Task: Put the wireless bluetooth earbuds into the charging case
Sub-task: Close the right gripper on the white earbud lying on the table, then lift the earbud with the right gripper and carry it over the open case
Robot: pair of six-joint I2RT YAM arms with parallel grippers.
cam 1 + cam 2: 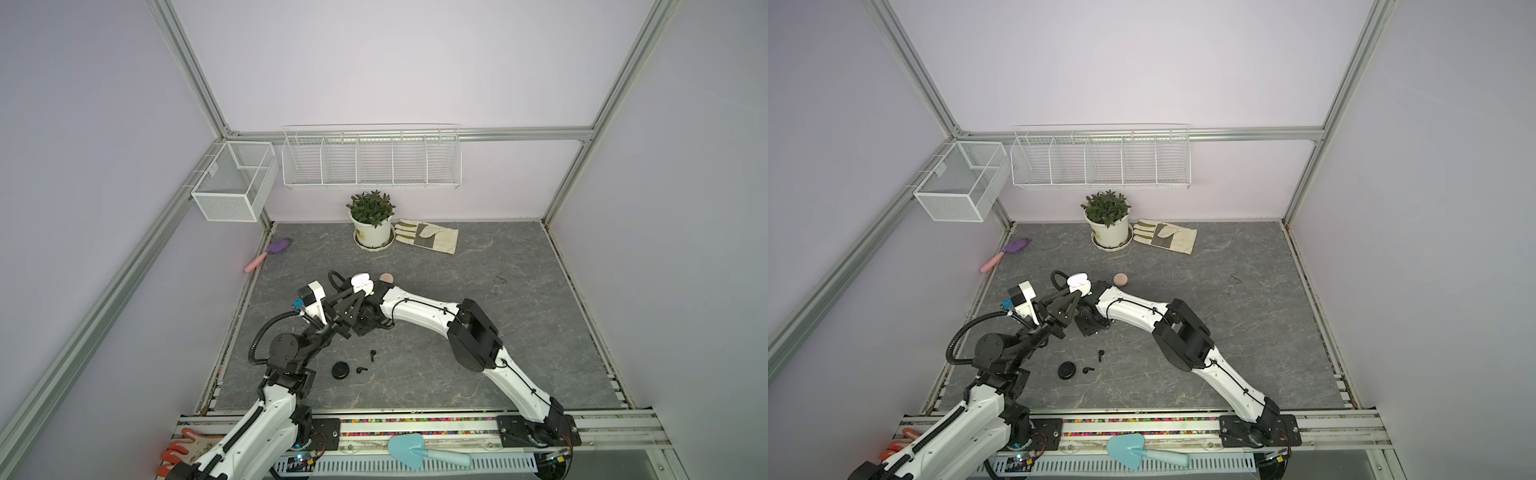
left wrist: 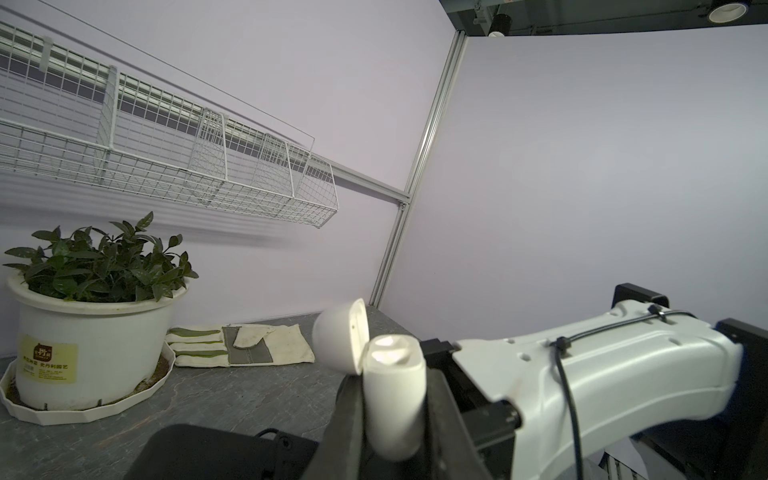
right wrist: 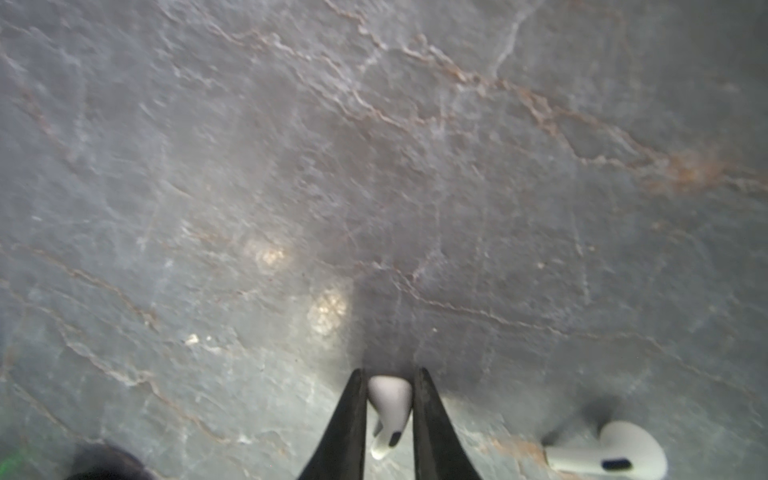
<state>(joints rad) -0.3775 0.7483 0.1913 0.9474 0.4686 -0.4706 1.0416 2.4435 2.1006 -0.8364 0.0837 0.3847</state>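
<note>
My left gripper [image 2: 395, 386] is shut on a white charging case [image 2: 395, 419] held upright above the table, its lid [image 2: 340, 336] hinged open. In both top views that case [image 1: 360, 282] [image 1: 1079, 282] shows at the tip of the left gripper [image 1: 358, 291]. My right gripper [image 3: 389, 374] points down at the stone table and is shut on a white earbud [image 3: 390, 399]. A second white earbud [image 3: 611, 453] lies on the table beside it. In both top views the right fingertips are hidden under the wrist. Two black earbuds [image 1: 372, 355] [image 1: 361, 369] lie by a black round case [image 1: 341, 370].
A pink round case [image 1: 387, 277] sits just behind the grippers. A potted plant [image 1: 372, 224] and a work glove [image 1: 428, 235] stand at the back, and a purple trowel [image 1: 270, 253] lies at the left edge. Wire baskets [image 1: 370, 160] hang on the wall. A blue trowel [image 1: 419, 451] lies on the front rail.
</note>
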